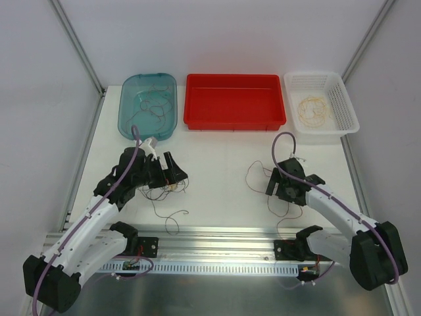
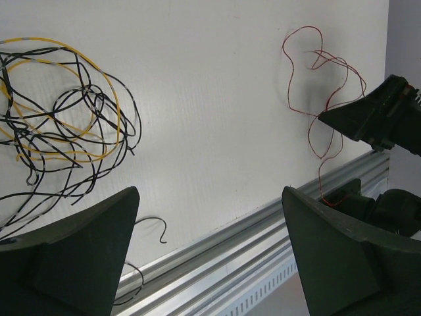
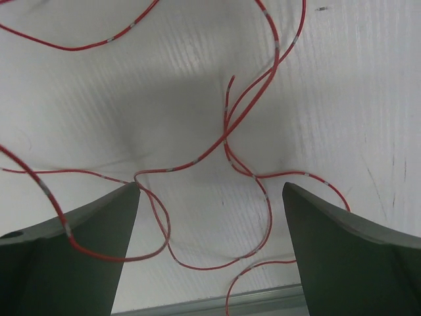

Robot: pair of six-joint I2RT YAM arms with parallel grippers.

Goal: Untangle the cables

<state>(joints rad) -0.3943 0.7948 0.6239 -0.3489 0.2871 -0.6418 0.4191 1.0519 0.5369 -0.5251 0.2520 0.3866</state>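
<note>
I have both pairs of fingers spread wide and holding nothing. The right fingers (image 3: 342, 250) straddle the red cable (image 3: 230, 131), which lies loose on the table (image 1: 223, 158) right beneath them except for a raised strand draped over the left finger. Its loops run mostly crosswise through the gap, so I judge a straight drop would catch a strand.

The left fingers (image 2: 85, 250) frame mostly bare table. The black-and-yellow tangle (image 2: 59, 112) sits just ahead and off to one side, outside the gap, so that arm would need a sideways shift first. The left arm is nearer the tangle and the right arm nearer the red cable. The two lie well apart.

At the far edge, the blue tub (image 1: 129, 99) holds some thin wires (image 1: 152, 105), the white basket (image 1: 342, 99) holds a yellow coil (image 1: 312, 108), and I can make out nothing in the red tray (image 1: 235, 122).
</note>
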